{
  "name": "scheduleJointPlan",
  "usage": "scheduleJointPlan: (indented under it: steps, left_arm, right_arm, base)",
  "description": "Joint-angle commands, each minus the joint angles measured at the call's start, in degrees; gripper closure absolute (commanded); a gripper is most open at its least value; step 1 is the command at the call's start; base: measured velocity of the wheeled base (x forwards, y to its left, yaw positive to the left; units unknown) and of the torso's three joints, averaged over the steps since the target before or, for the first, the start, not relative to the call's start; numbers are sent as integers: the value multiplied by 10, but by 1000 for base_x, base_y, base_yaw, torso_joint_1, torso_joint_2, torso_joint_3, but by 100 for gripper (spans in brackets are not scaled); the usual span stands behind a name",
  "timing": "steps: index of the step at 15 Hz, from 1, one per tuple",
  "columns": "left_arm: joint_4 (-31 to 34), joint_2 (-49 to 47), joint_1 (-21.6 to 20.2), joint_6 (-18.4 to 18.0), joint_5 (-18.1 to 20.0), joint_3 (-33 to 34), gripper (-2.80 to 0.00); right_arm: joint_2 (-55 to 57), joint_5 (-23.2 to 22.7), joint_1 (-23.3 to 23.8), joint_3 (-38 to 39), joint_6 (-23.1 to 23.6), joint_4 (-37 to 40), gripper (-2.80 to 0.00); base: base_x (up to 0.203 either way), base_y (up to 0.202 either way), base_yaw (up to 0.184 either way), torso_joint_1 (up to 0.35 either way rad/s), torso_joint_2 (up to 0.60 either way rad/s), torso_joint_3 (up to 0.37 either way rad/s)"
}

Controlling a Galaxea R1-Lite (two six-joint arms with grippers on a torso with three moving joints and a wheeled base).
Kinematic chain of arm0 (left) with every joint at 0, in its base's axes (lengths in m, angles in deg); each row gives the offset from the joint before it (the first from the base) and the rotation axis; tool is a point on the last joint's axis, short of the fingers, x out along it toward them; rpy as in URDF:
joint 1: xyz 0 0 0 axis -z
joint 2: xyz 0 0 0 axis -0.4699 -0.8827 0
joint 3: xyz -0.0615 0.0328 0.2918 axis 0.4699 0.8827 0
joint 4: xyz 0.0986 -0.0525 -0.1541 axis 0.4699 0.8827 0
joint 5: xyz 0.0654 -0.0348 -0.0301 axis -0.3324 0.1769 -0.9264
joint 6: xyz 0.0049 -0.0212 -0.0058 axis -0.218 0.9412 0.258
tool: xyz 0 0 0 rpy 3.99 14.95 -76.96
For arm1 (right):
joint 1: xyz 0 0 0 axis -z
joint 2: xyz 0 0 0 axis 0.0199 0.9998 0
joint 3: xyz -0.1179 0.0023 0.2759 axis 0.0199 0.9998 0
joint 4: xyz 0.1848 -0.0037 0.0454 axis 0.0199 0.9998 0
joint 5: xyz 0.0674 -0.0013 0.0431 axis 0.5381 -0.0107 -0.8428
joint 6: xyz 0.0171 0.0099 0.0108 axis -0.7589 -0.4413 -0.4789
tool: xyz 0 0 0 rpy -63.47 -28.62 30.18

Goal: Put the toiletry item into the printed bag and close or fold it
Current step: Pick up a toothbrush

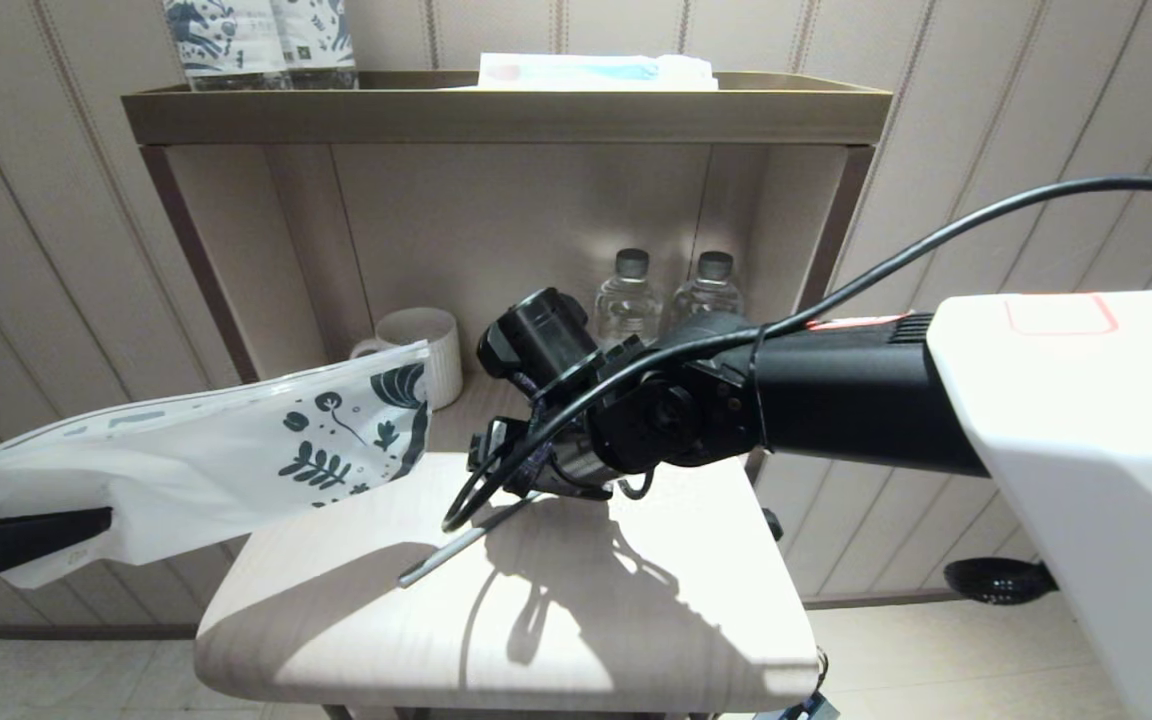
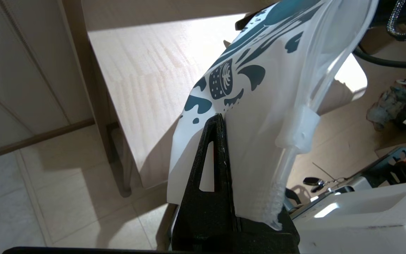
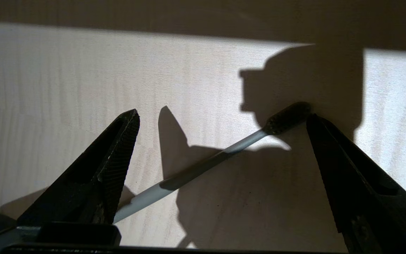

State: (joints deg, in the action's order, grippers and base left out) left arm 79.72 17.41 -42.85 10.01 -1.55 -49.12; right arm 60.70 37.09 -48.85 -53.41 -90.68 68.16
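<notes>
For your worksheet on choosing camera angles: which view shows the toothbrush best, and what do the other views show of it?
The right wrist view: the toothbrush lies on the table between the open fingers of the right gripper, bristle head and handle both visible. The head view shows only its handle end poking out from under the arm. The left wrist view shows none of it.

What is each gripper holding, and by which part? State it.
Left gripper: shut on the flat white leaf-printed plastic bag, at its plain end. Right gripper: open, empty, over the slim grey toothbrush on the table.
</notes>
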Motion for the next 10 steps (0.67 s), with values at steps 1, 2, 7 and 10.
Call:
scheduleJointPlan:
  steps: [1,2,7,10]
  left_arm:
    - [1,3,0,-1,2,4,0]
    - [1,4,0,-1,2,5,0]
    - [2,12,0,-1,12,7,0]
    - [0,16,0,-1,14,17,0]
  right_arm:
    - [4,3,0,0,-4,8,-280]
    - [1,13,-2,4,-4,12,-280]
    - [3,172,-41,10,-7,57,-280]
    - [12,172,-49,5,-7,57,-280]
  base:
    - [0,0,0,0,0,0]
    - [0,0,0,0,0,0]
    - [0,0,0,0,0,0]
    - [0,0,0,0,0,0]
